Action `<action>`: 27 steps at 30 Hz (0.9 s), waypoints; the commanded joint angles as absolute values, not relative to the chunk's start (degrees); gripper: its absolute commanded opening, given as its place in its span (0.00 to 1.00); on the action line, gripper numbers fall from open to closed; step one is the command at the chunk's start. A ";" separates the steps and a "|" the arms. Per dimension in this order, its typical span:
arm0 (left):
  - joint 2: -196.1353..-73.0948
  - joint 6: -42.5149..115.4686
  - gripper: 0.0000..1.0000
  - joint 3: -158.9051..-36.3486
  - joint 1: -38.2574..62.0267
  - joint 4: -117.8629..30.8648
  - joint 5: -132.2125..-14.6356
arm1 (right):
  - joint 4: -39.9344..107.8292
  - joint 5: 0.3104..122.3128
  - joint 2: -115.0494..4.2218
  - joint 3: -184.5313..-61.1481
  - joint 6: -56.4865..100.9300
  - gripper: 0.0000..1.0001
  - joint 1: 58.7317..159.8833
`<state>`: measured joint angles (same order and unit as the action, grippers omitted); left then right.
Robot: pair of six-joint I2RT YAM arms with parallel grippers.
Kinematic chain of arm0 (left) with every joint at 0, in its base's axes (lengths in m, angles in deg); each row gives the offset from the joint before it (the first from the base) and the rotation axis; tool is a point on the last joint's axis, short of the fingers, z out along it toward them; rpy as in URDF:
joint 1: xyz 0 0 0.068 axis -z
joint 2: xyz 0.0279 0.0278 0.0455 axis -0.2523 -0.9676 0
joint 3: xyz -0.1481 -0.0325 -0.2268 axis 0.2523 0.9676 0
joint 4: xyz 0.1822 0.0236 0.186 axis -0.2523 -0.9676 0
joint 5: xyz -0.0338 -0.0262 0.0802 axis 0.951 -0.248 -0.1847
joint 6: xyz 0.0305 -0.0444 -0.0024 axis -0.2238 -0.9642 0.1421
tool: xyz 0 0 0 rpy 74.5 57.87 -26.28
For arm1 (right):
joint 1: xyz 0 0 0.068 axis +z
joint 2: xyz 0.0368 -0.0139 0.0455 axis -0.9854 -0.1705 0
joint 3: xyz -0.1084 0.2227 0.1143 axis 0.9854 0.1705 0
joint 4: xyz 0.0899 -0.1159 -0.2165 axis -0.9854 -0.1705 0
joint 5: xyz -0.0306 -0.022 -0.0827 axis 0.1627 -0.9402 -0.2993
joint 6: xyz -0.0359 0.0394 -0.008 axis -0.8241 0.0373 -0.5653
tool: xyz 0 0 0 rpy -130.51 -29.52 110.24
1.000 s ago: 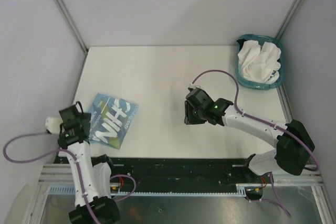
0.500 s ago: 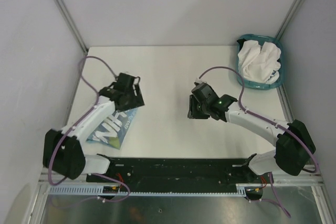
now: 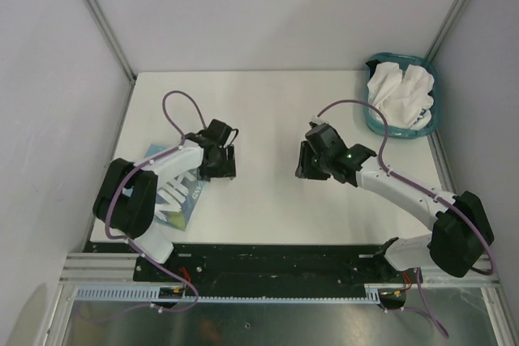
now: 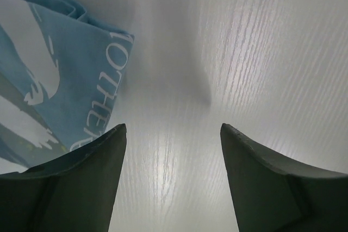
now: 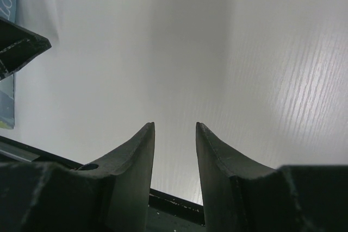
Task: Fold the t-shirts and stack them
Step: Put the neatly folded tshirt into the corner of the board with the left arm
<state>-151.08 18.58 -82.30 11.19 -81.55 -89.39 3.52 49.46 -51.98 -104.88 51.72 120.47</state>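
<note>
Left gripper (image 3: 225,161) sits left of centre in the top view, just off the right edge of the light blue t-shirt (image 3: 183,201). The shirt lies folded flat on the white table (image 3: 268,107) in the lower left of that frame, with the left arm crossing over part of it. In the left wrist view the jaws of the left gripper (image 4: 173,129) stand wide apart, with only bare table surface between them. The light blue t-shirt (image 4: 62,77) fills the upper left of that frame. Its folded edge with white lettering runs down to the left fingertip (image 4: 117,134), outside the gap; contact cannot be confirmed. Right gripper (image 3: 311,164) is right of centre in the top view, well apart from the shirt. The right wrist view shows the right gripper (image 5: 174,125) with a narrow gap between its jaws, holding nothing, over bare table. The white t-shirts (image 3: 399,93) are bunched in the teal basket (image 3: 422,129) at the upper right of the top view, clear of both grippers.
</note>
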 commanded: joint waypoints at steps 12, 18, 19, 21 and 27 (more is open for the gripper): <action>-151.05 24.82 0.74 -80.21 0.89 -76.72 -90.74 | 2.52 49.20 -47.66 -103.88 51.04 0.41 119.70; -150.72 26.48 0.74 -80.39 -3.09 -76.63 -90.46 | 2.08 49.12 -47.34 -103.87 50.89 0.41 119.40; -150.80 26.54 0.74 -80.52 -3.71 -76.63 -90.29 | 2.05 49.11 -47.35 -103.88 50.82 0.41 119.39; -150.90 26.92 0.74 -80.86 -4.33 -76.63 -90.06 | 1.85 49.04 -47.28 -103.89 50.74 0.41 119.23; -151.59 27.65 0.74 -83.17 -4.89 -76.70 -90.52 | 1.54 49.01 -46.98 -103.90 50.53 0.41 118.56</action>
